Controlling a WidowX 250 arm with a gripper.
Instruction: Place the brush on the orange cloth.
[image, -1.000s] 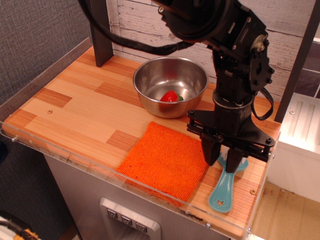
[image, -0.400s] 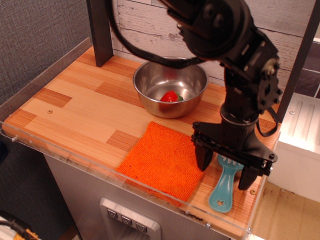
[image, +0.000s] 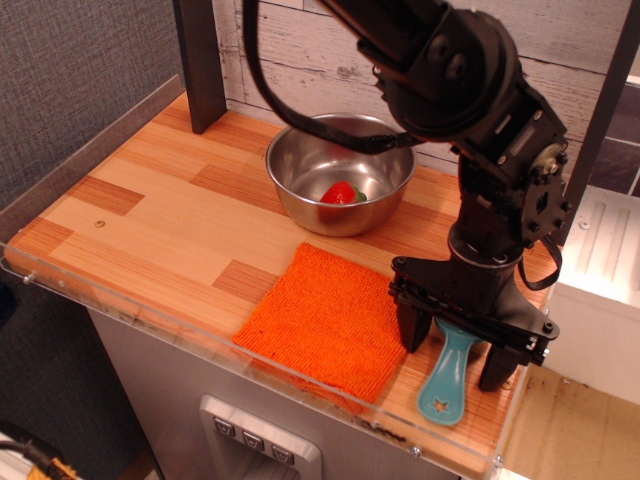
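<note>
The teal brush (image: 447, 379) lies on the wooden table at the front right, just right of the orange cloth (image: 328, 320). Its handle end with the star-shaped hole points toward the front edge. Its bristle head is hidden under my gripper. My gripper (image: 455, 352) is open and low over the brush, with one finger on each side of the handle. The fingers do not close on the brush. The orange cloth lies flat with nothing on it.
A steel bowl (image: 340, 172) holding a red strawberry (image: 340, 193) stands behind the cloth. A clear acrylic rim (image: 150, 322) runs along the table's front and right edges. A dark post (image: 200, 60) stands at the back left. The table's right edge is close to the brush.
My gripper has opened from nearly shut to wide. It has moved down and slightly right, so its fingers now straddle the brush handle. The brush and cloth have not moved.
</note>
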